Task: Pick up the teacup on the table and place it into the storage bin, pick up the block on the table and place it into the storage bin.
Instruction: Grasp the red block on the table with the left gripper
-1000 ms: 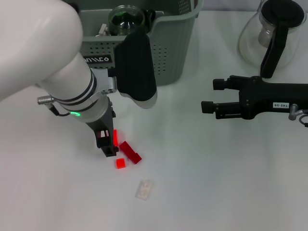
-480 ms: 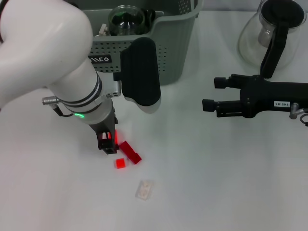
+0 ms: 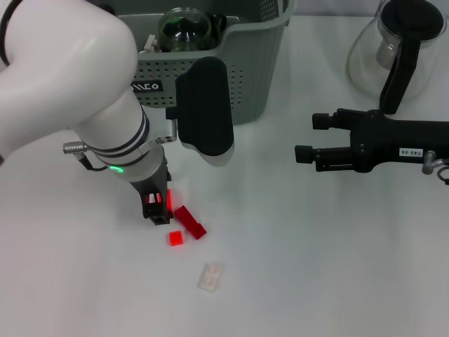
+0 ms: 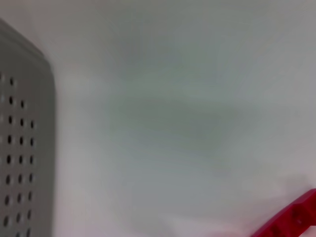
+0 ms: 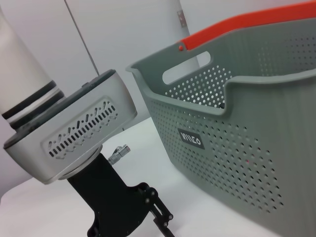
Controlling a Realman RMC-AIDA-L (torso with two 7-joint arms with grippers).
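down on the table (image 3: 316,267), just in front of the bin, the left claw (image 3: 157,210) stands almost upright with its tips at the tabletop. it straddles a small red piece, red showing between and beside its black fingers, but whether they are spread or already pinching i cannot tell. just to the claw's right lies a longer red block (image 3: 189,222), slanted, with a tiny red cube (image 3: 175,238) just below the tips, and a pale clear piece (image 3: 211,276) a little farther toward the robot. behind the claw sits the grey-green storage bin (image 3: 259,63), with a dark glass cup (image 3: 184,29) inside it, so the teacup part looks done and the block step is in hand. judging by this, the next move calls for a firm pinch on one red piece, a straight lift, then a carry back over the dipped front rim without clipping it. well off to the right, the right claw (image 3: 303,154) hovers idle above the table, fingers spread, with a glass pot (image 3: 393,49) behind it.
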